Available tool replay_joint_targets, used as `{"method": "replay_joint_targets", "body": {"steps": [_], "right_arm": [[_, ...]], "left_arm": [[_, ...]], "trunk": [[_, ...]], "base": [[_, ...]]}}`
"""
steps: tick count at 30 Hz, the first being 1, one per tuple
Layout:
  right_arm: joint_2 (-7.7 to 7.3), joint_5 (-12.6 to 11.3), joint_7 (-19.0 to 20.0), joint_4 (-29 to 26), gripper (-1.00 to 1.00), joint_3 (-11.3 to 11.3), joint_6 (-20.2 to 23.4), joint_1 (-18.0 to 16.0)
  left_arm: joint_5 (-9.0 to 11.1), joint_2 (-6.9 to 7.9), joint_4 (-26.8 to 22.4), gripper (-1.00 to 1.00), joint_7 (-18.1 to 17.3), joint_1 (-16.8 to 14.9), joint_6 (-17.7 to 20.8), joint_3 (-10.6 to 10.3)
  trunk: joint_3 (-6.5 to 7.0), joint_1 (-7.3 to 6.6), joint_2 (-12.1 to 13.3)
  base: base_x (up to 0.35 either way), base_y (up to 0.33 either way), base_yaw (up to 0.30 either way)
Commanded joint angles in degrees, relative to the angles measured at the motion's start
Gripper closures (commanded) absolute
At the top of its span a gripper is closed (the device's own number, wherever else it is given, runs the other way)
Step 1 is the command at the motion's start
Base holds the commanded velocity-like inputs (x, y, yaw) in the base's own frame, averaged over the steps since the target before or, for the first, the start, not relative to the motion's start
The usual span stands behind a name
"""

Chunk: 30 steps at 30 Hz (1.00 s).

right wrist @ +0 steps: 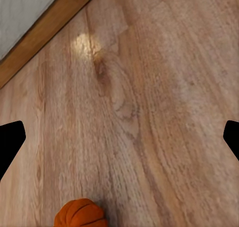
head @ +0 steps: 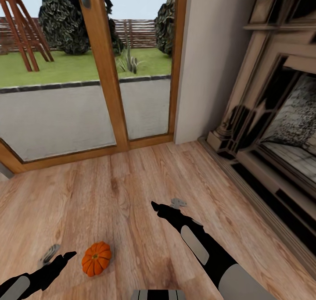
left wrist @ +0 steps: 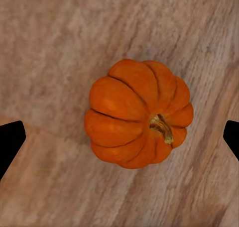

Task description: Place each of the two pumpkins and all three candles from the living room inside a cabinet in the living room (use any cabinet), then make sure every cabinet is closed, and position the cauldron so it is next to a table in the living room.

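Pumpkin [left wrist: 138,113] pickup, pre-grasp.
Left tool [left wrist: 119,137] spread above it, centred to straddle; right tool [right wrist: 119,137] spread, idle over floor [head: 131,181].

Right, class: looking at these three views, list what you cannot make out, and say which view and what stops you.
- Pumpkin: cut off by the right wrist view's edge; stem unseen there.
- Left gripper: in the left wrist view the frame edges cut its fingers to dark tips.
- Pumpkin underside: hidden against the floor, so contact cannot be judged.
- Fireplace: cut off by the head view's right edge.
- Right gripper: head view too small to judge its opening.
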Motion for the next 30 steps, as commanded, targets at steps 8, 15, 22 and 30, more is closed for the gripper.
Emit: {"method": "replay_joint_targets", "body": {"steps": [8, 15, 22, 30], "right_arm": [[-0.01, -0.57, 0.11, -0.6, -1.0, 0.09, 0.25, -0.03], [-0.41, -0.47, 0.0, -11.21, -1.0, 0.84, 1.81, -0.03], [-0.62, -0.88, 0.01, -24.46, -1.0, 1.1, 6.73, -0.03], [-0.49, -1.1, 0.11, -25.49, -1.0, 1.19, 7.09, -0.03]], "left_arm": [[0.42, 0.0, 0.01, -1.0, -0.06, -0.03, -0.03, -0.3], [0.38, 0.0, 0.01, -1.0, 0.01, -0.03, -0.07, -0.31], [0.49, 0.03, -0.16, -1.0, 0.01, -0.03, 0.03, -0.23], [0.93, 2.21, -2.01, -1.0, 0.23, -3.5, 0.83, 1.87]], "trunk": [[-0.93, 0.09, -0.07], [-2.48, 0.27, -0.16], [-4.03, 0.45, -0.26], [-5.8, 0.66, -0.37]], "base": [[0.002, 0.002, 0.0], [0.0, 0.0, 0.0], [0.0, 0.0, 0.0], [0.0, 0.0, 0.0]]}}
